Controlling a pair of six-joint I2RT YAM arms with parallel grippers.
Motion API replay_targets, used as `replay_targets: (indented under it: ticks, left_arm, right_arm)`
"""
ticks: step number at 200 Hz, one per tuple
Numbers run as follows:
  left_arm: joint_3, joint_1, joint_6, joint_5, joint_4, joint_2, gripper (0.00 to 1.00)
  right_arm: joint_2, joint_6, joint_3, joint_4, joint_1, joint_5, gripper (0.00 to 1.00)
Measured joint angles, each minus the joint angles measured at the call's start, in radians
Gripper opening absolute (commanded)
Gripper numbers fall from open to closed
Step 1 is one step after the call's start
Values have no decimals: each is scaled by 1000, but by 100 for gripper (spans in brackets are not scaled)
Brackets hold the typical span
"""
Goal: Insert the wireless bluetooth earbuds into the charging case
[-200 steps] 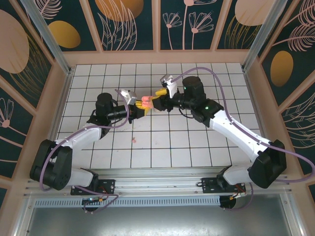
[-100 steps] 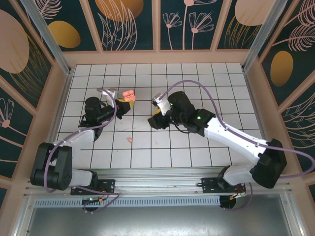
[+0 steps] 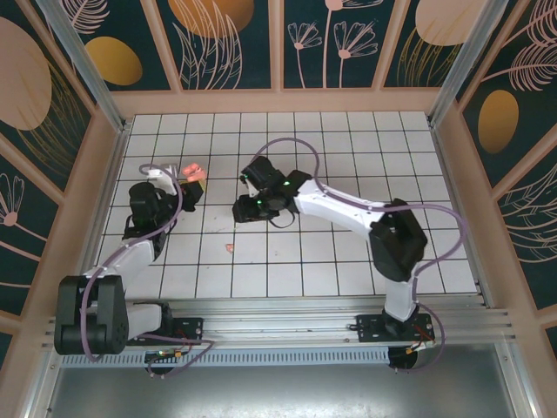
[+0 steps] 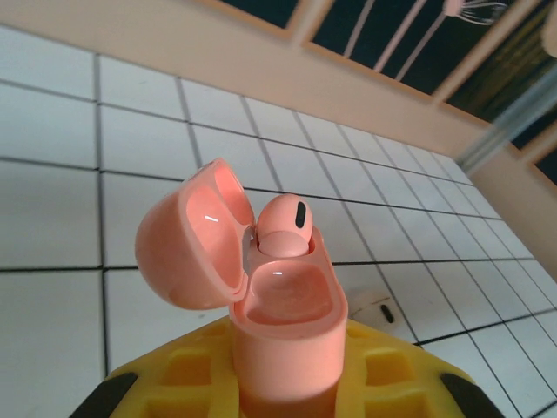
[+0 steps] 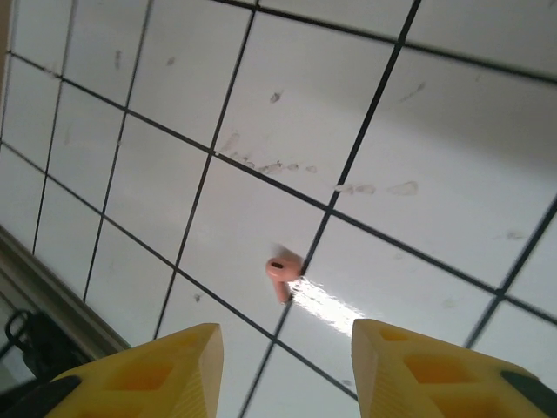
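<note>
The left hand (image 4: 287,394) is clamping the open pink charging case (image 4: 287,305), one pink earbud (image 4: 283,228) sitting inside, while the right hand (image 5: 287,366), partly open and empty, is hovering over the second pink earbud (image 5: 280,272) lying on the surface (image 5: 435,113), apparently waiting to be inserted.

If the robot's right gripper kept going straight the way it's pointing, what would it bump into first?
Probably the little pink earbud lying on the white tiled table. It sits straight ahead of the open right gripper, lined up between its fingers; depth is hard to judge.
</note>
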Motion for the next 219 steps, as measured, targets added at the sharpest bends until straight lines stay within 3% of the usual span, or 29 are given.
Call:
replay_targets:
  ticks: [37, 72, 219]
  left_arm:
    - [-31, 46, -30, -50, -35, -43, 7]
    - [-39, 49, -47, -70, -41, -60, 7]
    - [-45, 49, -56, -66, -40, -66, 7]
  right_arm:
    - [215, 73, 211, -107, 53, -18, 44]
    - [326, 89, 293, -182, 76, -28, 45]
    - [438, 86, 370, -242, 78, -56, 44]
